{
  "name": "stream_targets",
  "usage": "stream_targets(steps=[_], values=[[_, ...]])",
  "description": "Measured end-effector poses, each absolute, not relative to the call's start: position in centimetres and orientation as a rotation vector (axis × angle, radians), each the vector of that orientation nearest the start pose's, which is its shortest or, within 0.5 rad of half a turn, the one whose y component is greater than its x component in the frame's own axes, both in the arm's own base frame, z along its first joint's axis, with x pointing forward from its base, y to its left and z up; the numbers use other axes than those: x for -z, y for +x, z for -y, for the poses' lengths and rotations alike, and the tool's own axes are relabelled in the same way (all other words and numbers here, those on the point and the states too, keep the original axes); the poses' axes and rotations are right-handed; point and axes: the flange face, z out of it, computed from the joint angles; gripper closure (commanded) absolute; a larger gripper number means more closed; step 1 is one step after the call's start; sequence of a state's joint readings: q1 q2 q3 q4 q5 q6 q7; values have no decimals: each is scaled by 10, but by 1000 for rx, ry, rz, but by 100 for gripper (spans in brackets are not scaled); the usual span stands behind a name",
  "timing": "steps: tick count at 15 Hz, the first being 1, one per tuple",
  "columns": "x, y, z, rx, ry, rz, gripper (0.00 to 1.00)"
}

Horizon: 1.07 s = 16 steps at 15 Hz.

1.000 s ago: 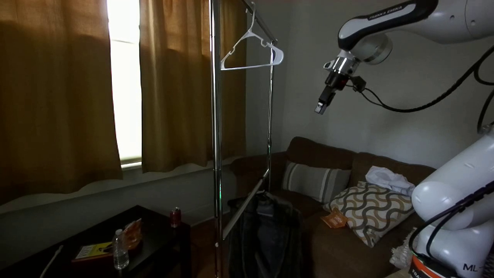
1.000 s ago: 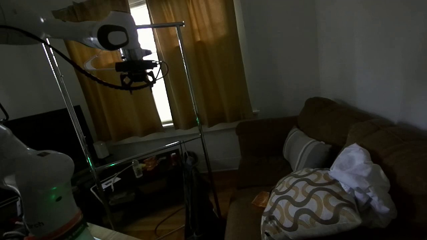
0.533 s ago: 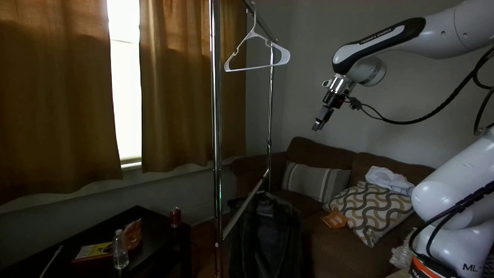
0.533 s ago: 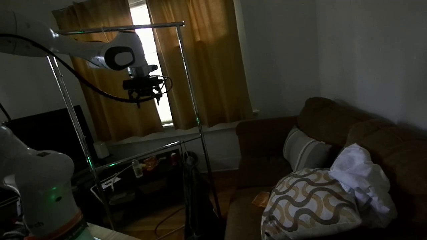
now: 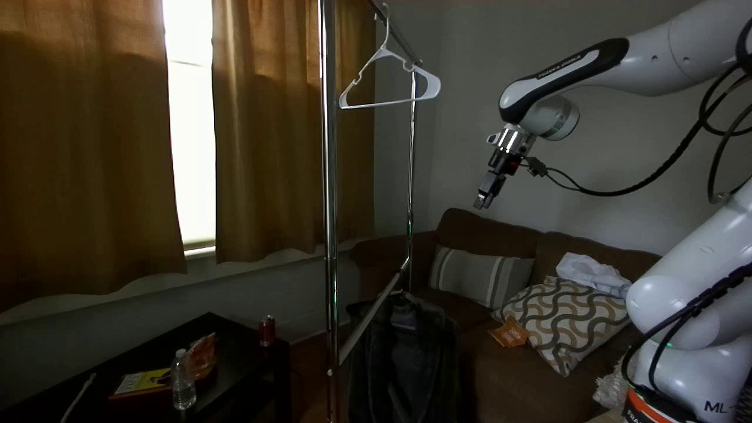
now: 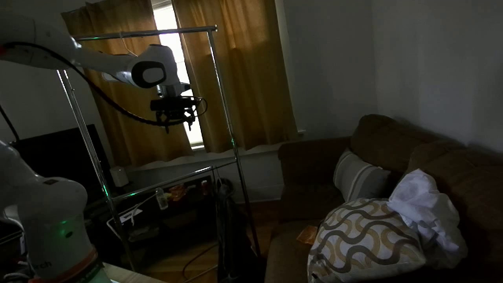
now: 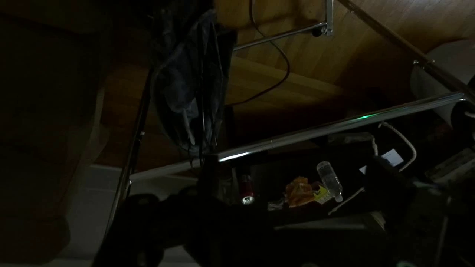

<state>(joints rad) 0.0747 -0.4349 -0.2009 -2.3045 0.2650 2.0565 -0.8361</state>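
over the last second i've brought the pincer (image 6: 179, 128) down in both exterior views, a lot at first and only a little in the latest half. it stands spread apart, and though my wrist view is dark, i can see nothing caught in it. in an exterior view the hanger (image 5: 383, 52) has swung slightly in the same time; it hangs from the top rail (image 6: 188, 30) of the rack (image 5: 329, 205), with a gap between it and the pincer. by my reading, that leaves the pincer without a load and lower than the hanger, which looks to be the nearest loose thing. the rest has stayed put: the garment (image 5: 411, 352) hangs from the lower bar (image 6: 202, 171), the cloth (image 6: 424, 208) lies against the pillow (image 6: 365, 236) on the sofa (image 6: 314, 157), and the bottle (image 5: 183, 388) and can (image 5: 267, 332) stand on the desk (image 5: 241, 335).
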Motion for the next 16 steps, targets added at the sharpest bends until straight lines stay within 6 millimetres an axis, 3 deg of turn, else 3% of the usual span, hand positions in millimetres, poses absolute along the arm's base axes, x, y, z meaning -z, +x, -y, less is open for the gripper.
stream_targets(steps=[6,11,16], values=[[-422,476,50,180,-2714,799,0],[-338,507,39,202,-2711,802,0],[-269,531,29,242,-2681,838,0]])
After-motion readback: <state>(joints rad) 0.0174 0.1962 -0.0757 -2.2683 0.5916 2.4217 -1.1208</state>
